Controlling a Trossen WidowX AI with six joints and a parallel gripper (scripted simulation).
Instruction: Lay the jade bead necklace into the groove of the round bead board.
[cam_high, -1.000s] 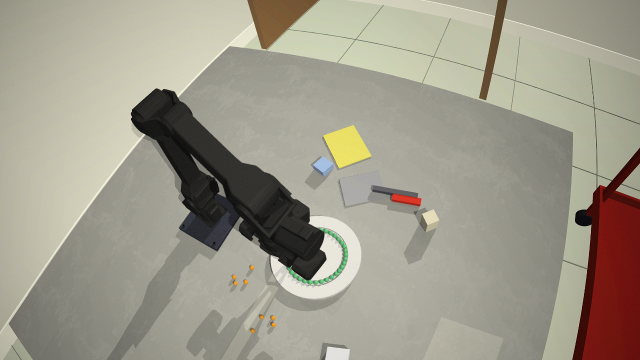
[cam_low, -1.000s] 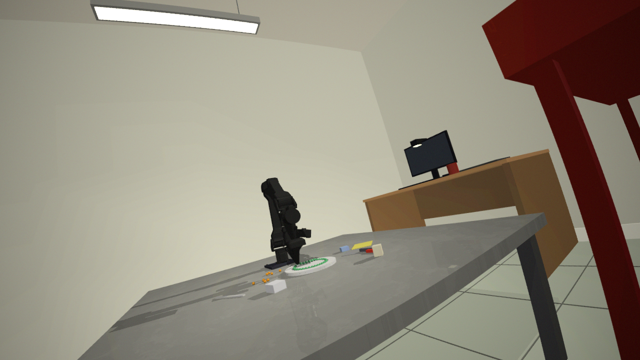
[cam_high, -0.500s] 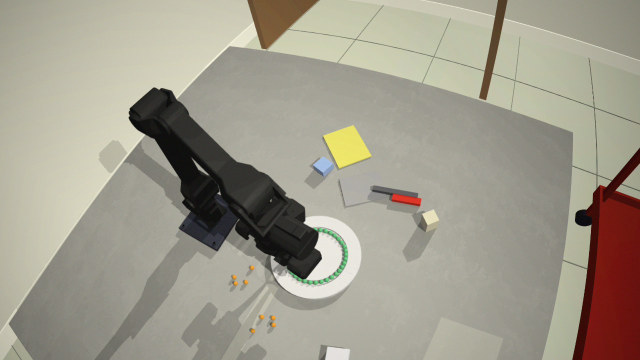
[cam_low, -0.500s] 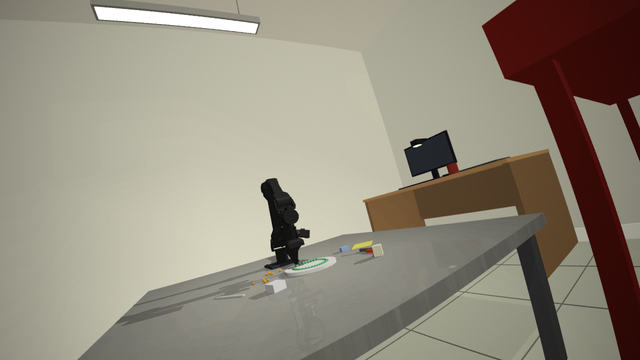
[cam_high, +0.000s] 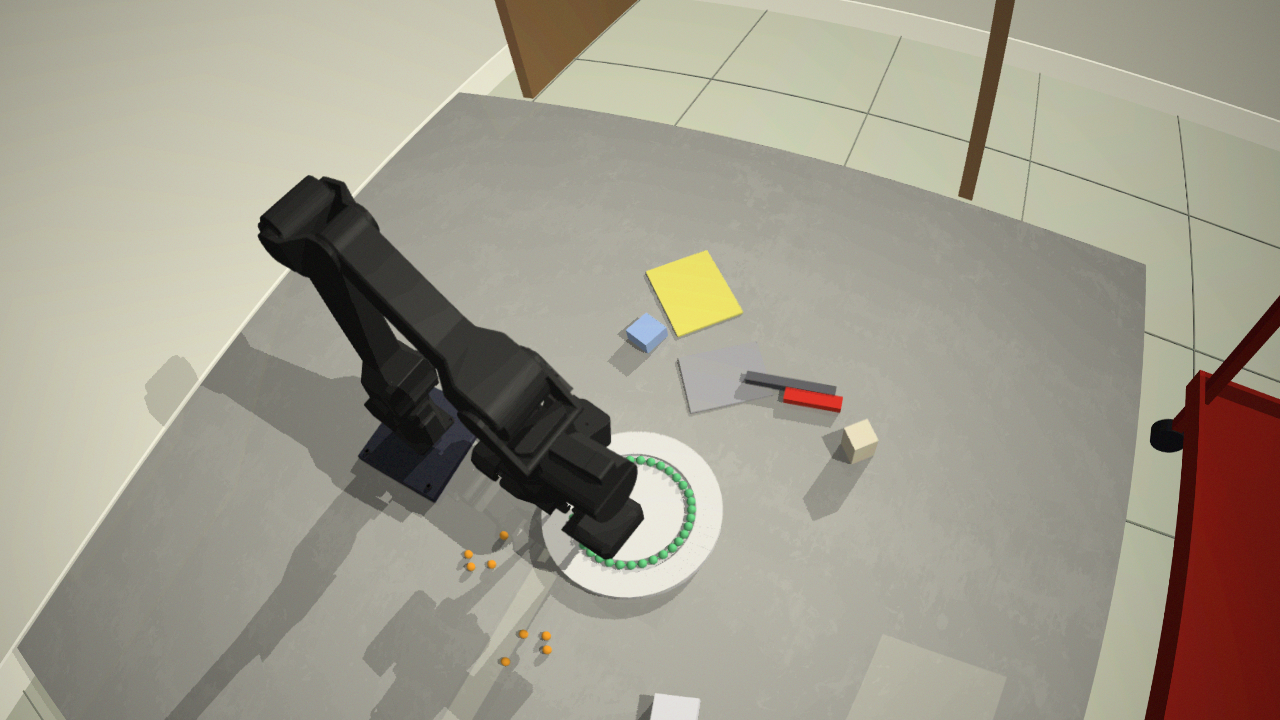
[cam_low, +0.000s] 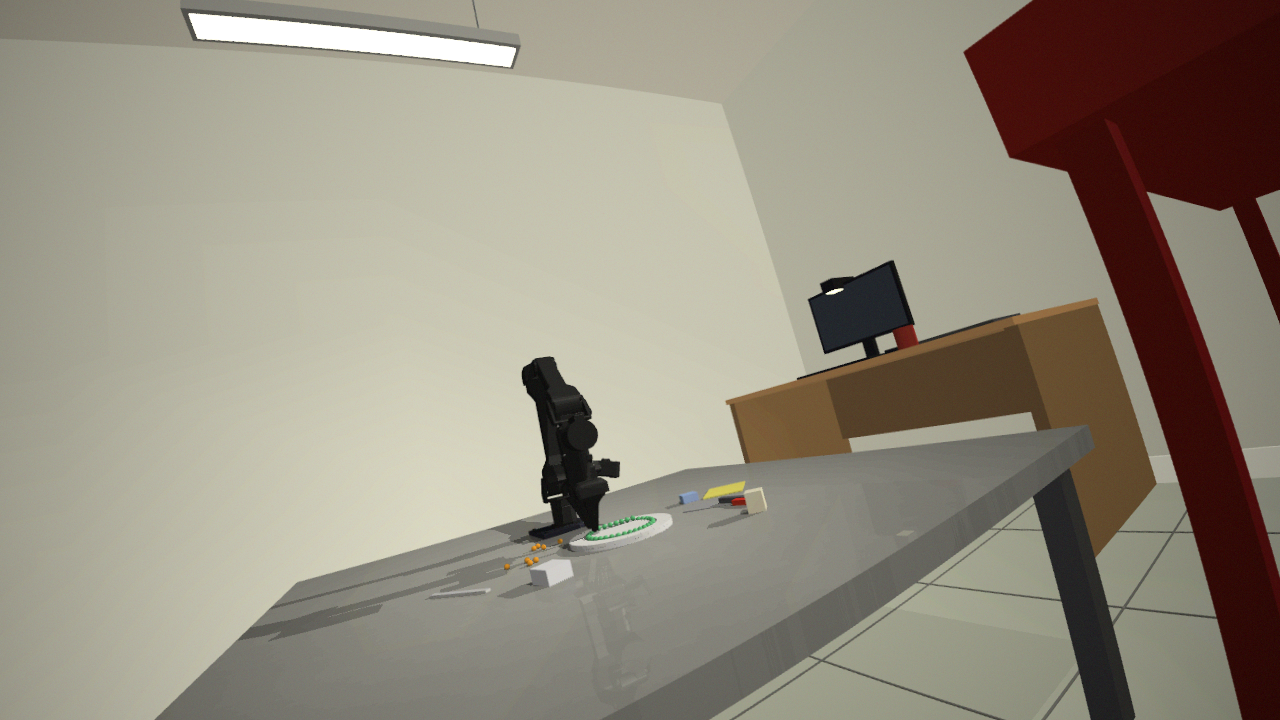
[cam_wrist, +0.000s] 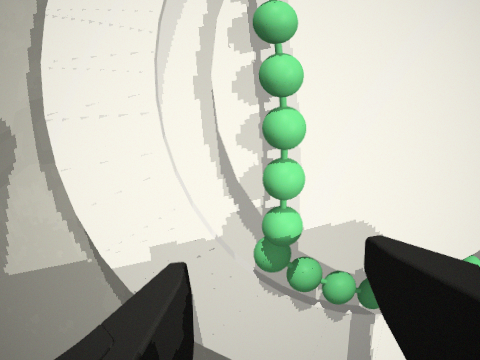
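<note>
The jade bead necklace (cam_high: 691, 508) (cam_wrist: 283, 128) lies as a loop on the round white bead board (cam_high: 708, 512) (cam_wrist: 100, 150). In the wrist view a straight run of beads lies inside the groove's inner edge, on the centre disc. At its lower end one bead overlaps a lower bead, and from there several beads curve right along the groove. My gripper (cam_low: 594, 528) (cam_wrist: 279, 266) is partly open, low over the board's arm-side part. Its right finger covers some beads; no bead is pinched. In the top view the arm hides the fingertips and the loop's left side.
Small orange beads (cam_high: 491, 564) (cam_high: 546, 635) lie left of and below the board. A white block (cam_high: 674, 706) is at the bottom edge. A cream cube (cam_high: 859, 440), red bar (cam_high: 812, 399), dark bar (cam_high: 789, 382), grey pad (cam_high: 716, 380), blue block (cam_high: 646, 331) and yellow pad (cam_high: 694, 292) lie beyond it.
</note>
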